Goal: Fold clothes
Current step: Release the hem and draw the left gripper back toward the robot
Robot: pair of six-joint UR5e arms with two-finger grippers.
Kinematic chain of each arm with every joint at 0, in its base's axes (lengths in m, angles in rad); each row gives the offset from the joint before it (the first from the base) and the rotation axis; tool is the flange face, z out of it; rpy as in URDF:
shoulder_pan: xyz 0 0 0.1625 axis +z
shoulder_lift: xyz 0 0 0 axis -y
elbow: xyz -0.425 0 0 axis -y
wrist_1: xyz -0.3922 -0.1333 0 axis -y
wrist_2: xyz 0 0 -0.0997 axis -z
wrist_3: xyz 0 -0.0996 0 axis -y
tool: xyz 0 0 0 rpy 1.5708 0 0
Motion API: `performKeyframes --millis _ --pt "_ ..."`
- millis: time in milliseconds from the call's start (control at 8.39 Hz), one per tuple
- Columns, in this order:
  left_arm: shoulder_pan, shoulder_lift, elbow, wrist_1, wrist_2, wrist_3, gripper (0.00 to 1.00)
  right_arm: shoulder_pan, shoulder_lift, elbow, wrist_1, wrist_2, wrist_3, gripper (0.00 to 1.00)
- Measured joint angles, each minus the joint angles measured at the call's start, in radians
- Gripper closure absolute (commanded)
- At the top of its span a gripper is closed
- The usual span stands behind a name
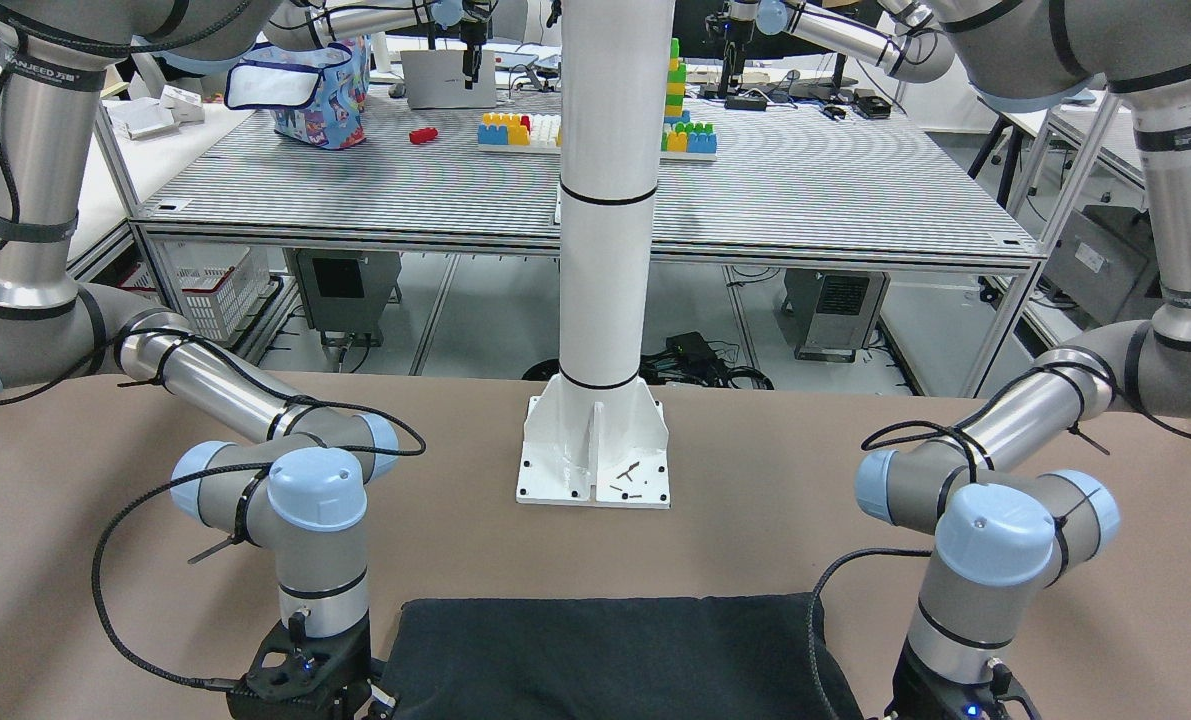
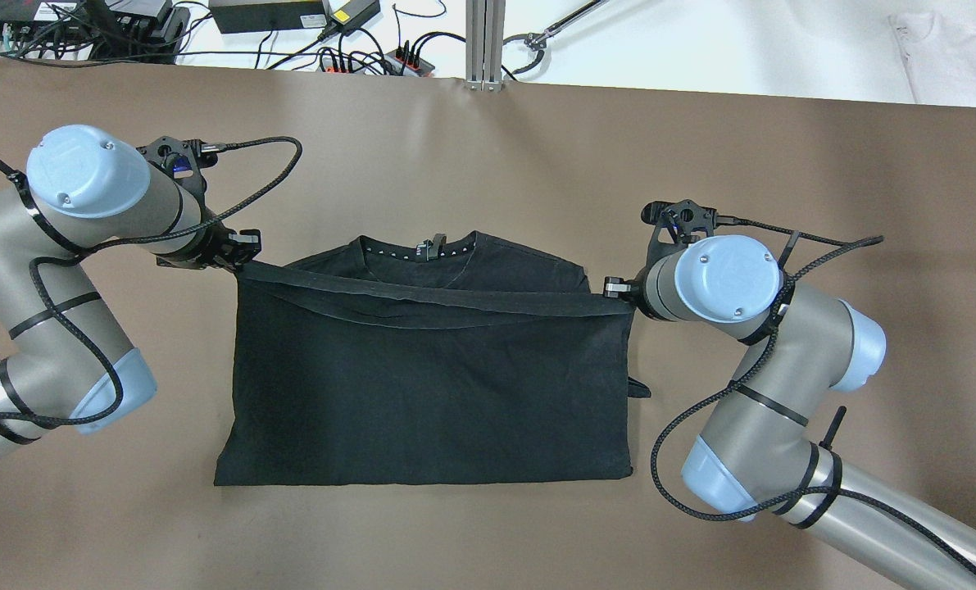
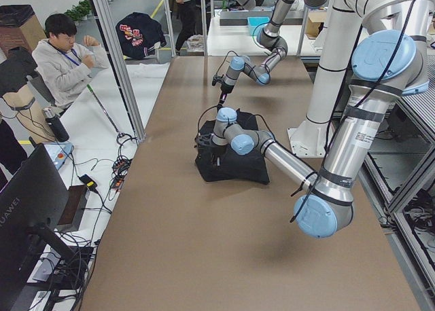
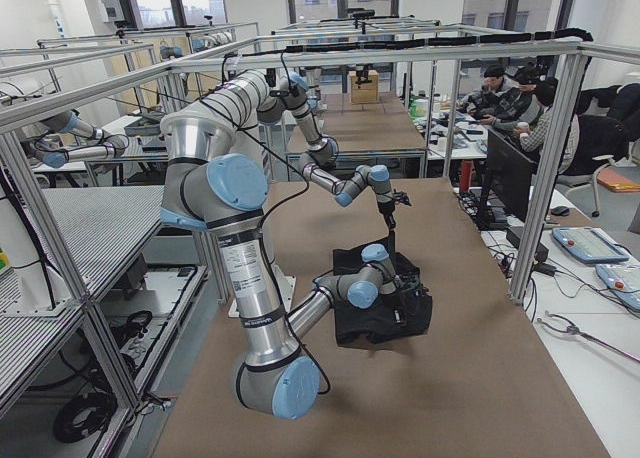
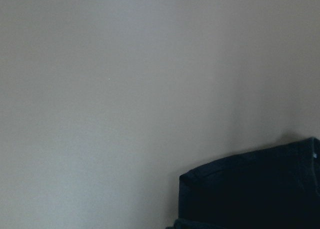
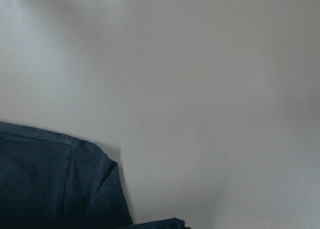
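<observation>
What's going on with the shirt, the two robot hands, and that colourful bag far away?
black shirt: lying partly folded on the brown table, one edge lifted and stretched tight between both grippers, collar showing beyond it.
left gripper: shut on one end of the lifted edge.
right gripper: shut on the other end of the lifted edge.
blue patterned bag: standing upright on the far table, not touched.

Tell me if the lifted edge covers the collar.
No, the collar of the clothes lies exposed beyond the raised edge.
</observation>
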Motion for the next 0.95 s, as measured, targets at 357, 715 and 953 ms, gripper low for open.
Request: performKeyframes --millis 357,715,953 --pt "0.003 -0.003 0.061 -0.077 0.003 0.004 1.0 0.0 0.02 -0.079 0.051 -0.011 -0.003 0.83" --pt "0.024 -0.003 0.069 -0.084 0.007 0.006 1.0 0.0 0.028 -0.088 0.055 -0.011 -0.003 0.51" --pt "0.037 -0.003 0.081 -0.089 0.025 0.011 0.0 -0.001 0.029 -0.1 0.056 -0.011 -0.005 0.06"
